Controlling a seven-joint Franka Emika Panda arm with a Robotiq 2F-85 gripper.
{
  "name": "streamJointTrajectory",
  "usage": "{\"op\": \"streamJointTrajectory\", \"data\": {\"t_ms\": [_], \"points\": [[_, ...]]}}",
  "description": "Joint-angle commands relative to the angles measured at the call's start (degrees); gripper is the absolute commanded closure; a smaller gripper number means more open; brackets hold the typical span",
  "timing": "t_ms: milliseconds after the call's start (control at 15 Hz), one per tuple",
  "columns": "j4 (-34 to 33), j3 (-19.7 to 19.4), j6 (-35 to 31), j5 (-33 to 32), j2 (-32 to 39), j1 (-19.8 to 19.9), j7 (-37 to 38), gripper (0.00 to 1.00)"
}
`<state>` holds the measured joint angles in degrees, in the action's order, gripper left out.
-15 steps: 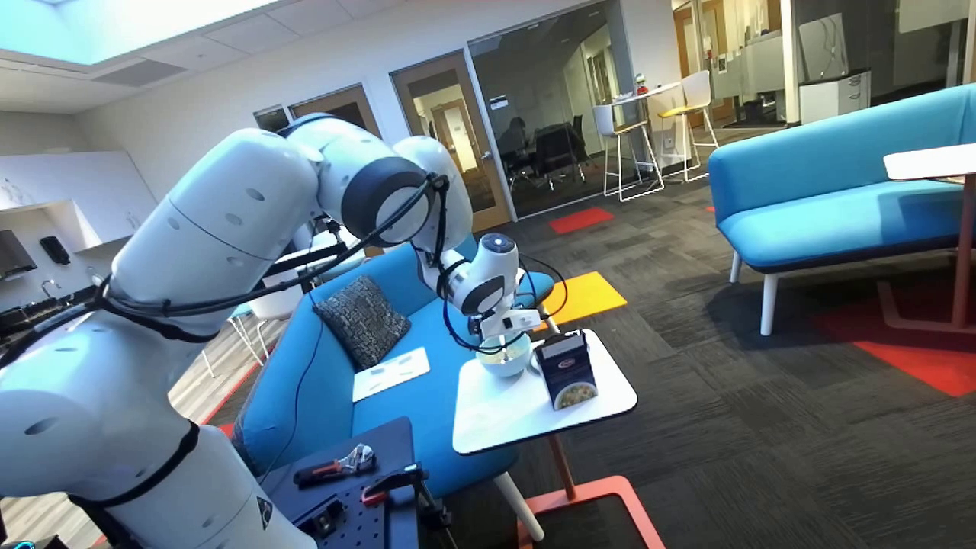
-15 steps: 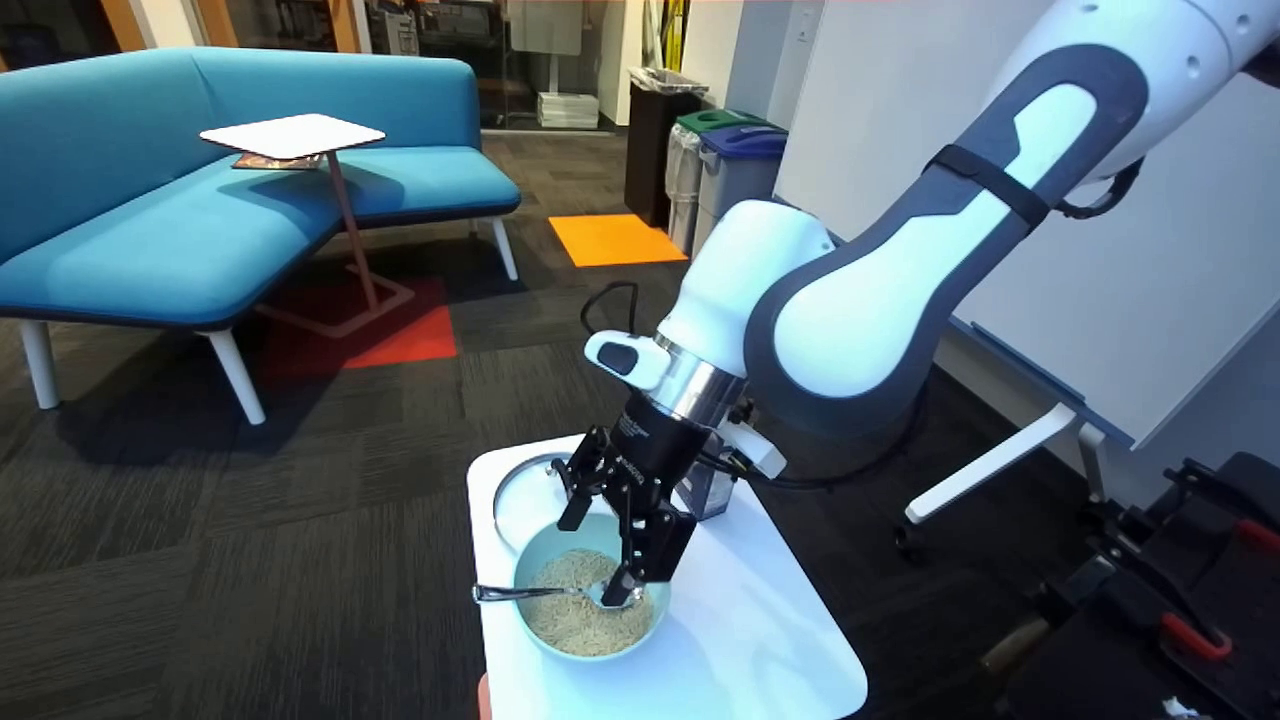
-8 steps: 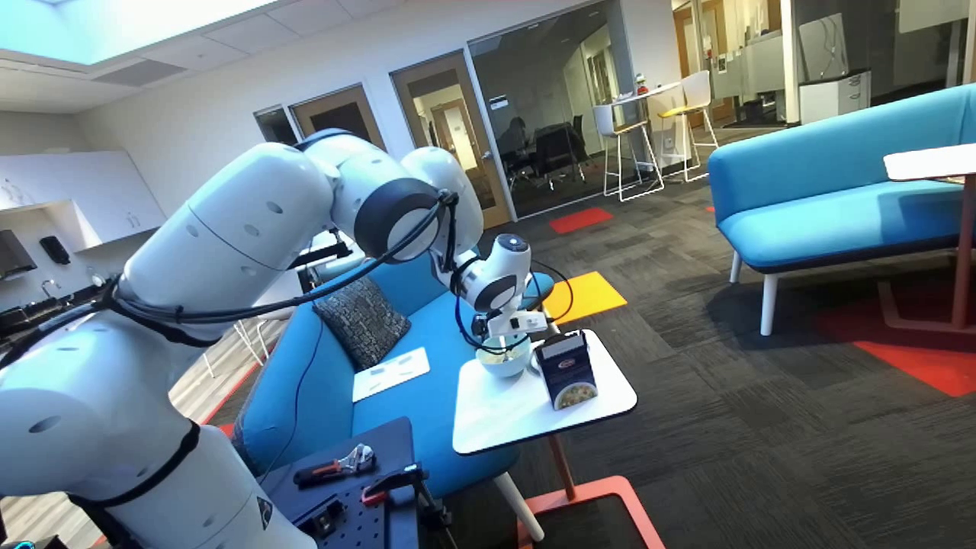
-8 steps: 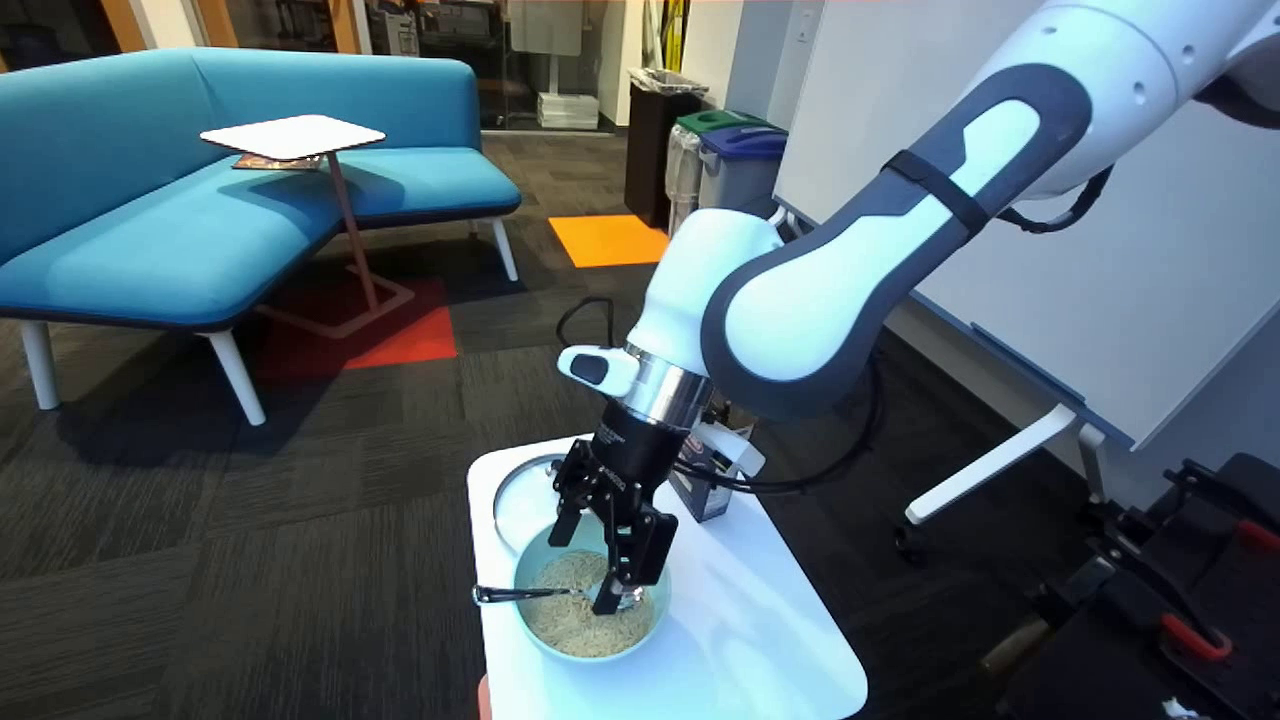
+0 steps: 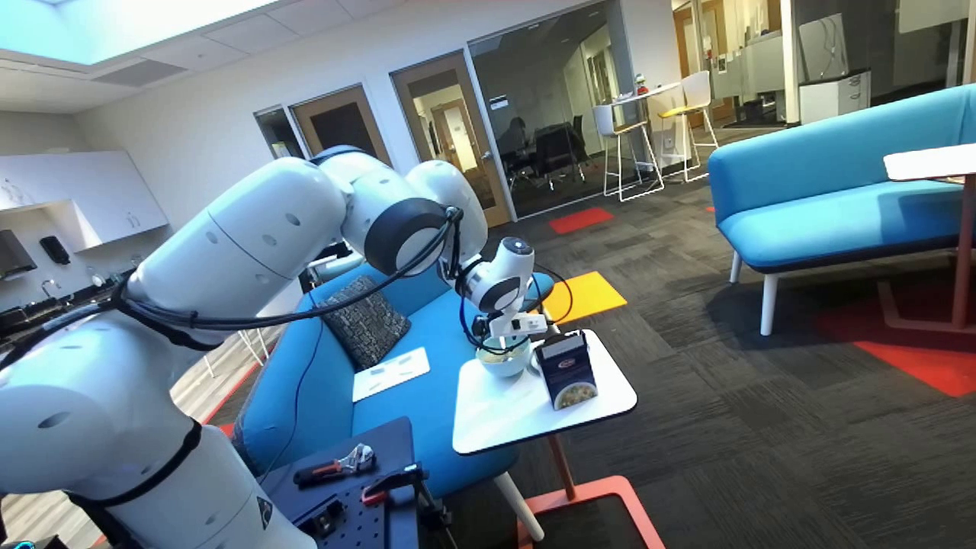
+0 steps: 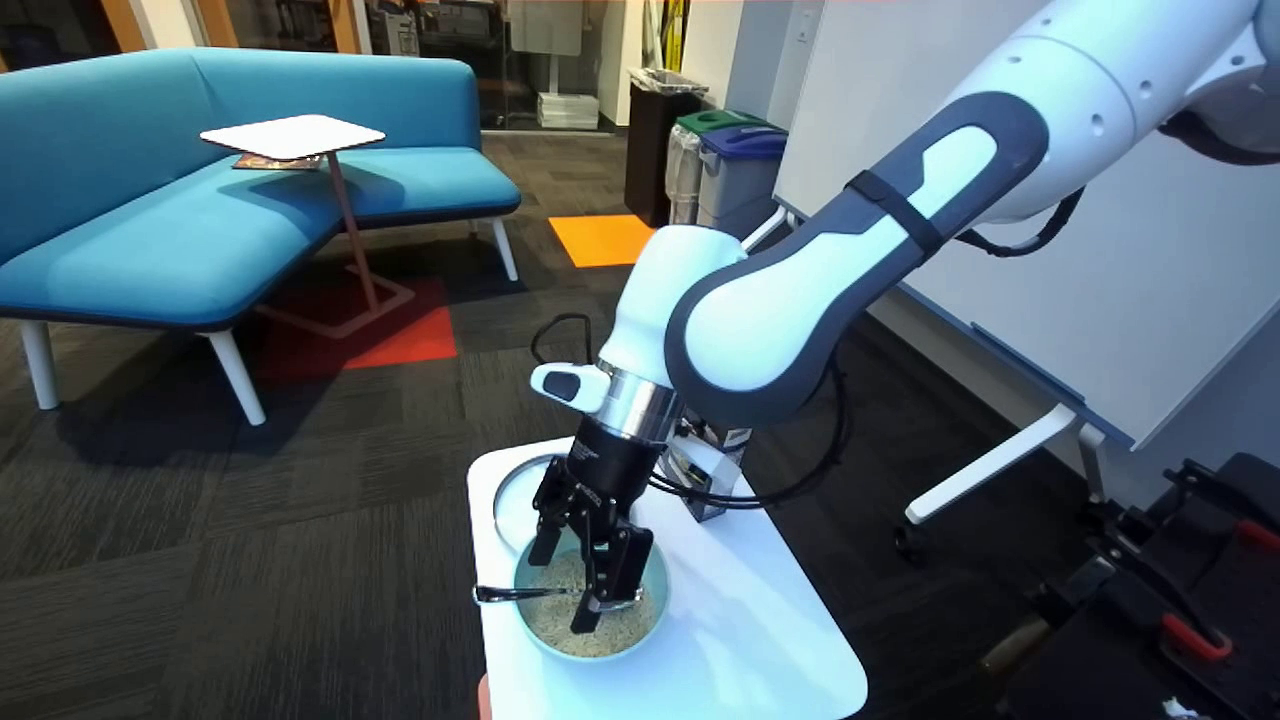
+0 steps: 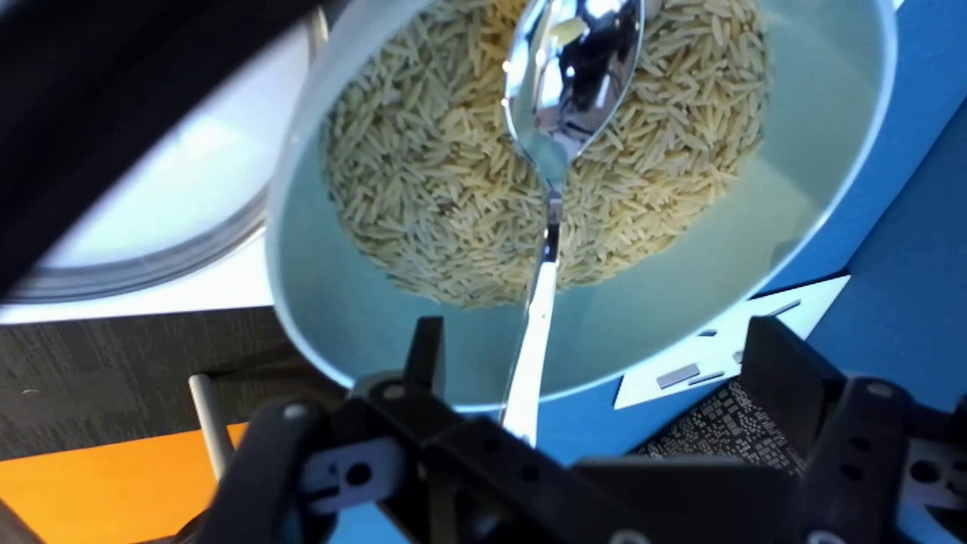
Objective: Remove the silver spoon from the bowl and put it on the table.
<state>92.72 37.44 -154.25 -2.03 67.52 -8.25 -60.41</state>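
Currently the gripper (image 7: 597,340) is spread wide, its two fingers well apart, tilted over the light blue bowl (image 7: 650,325). The silver spoon (image 7: 554,162) is in the bowl, its rounded end resting on a bed of pale grains (image 7: 446,189) and its handle lying across the rim, with the tip jutting out beyond it. In an exterior view a finger passes in front of the spoon; I cannot tell whether they touch. The bowl sits on the white table (image 6: 740,600), just beside a round disc (image 7: 219,174) with a metal edge and near an upright box (image 5: 568,374).
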Motion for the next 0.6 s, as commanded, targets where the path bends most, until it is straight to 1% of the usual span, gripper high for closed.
{"op": "streamJointTrajectory", "data": {"t_ms": [0,133,200,267,400,467,533], "points": [[-1.2,-0.5,-1.0,-0.2,0.9,-1.1,0.4,0.0],[-1.3,-0.4,-1.5,-0.2,1.4,-1.1,0.3,0.0],[-1.3,-0.3,-1.6,-0.2,1.7,-1.0,0.2,0.25],[-1.4,-0.3,-1.6,-0.3,1.9,-1.0,0.1,0.26],[-1.3,-0.2,-1.7,-0.3,2.1,-0.8,0.0,0.42],[-1.4,-0.1,-1.7,-0.4,2.3,-0.8,-0.2,0.51],[-1.4,-0.1,-1.6,-0.4,2.4,-0.7,-0.2,0.58]]}}
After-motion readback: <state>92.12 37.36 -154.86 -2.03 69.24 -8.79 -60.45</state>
